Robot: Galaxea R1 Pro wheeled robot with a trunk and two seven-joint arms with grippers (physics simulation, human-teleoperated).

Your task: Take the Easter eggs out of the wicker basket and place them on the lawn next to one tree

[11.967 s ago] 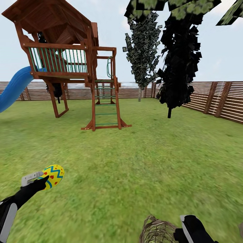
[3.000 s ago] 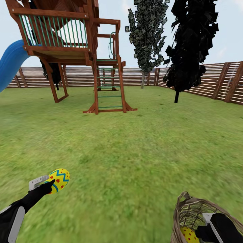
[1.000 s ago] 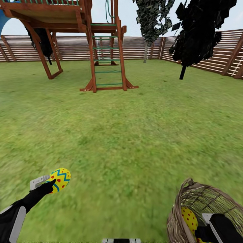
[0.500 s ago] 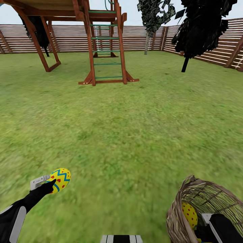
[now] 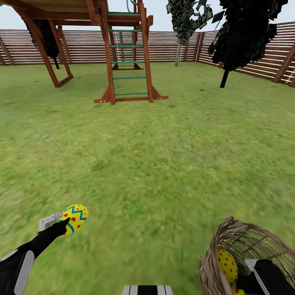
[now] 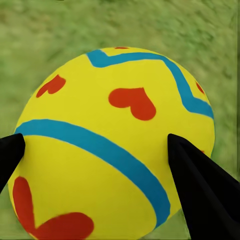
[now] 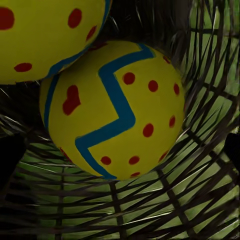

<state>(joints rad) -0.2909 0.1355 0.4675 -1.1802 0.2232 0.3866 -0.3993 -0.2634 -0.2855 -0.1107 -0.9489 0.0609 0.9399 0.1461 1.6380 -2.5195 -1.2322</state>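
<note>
Easter eggs are split: my left gripper (image 5: pixel 61 223), arm reaching low and forward over the lawn (image 5: pixel 155 155), is clamped on one egg (image 5: pixel 74 218), while two more (image 7: pixel 112 110) lie in the wicker basket (image 5: pixel 229 241) at my right. My right gripper (image 5: pixel 256 278) is inside the basket; I cannot tell its closure. Ahead stand a wooden ladder (image 5: pixel 128 61), trees (image 5: pixel 241 37) and the fence (image 5: pixel 172 45).

Bright flat daylight — lawn (image 5: pixel 164 155) blurred, no cast shadows.
</note>
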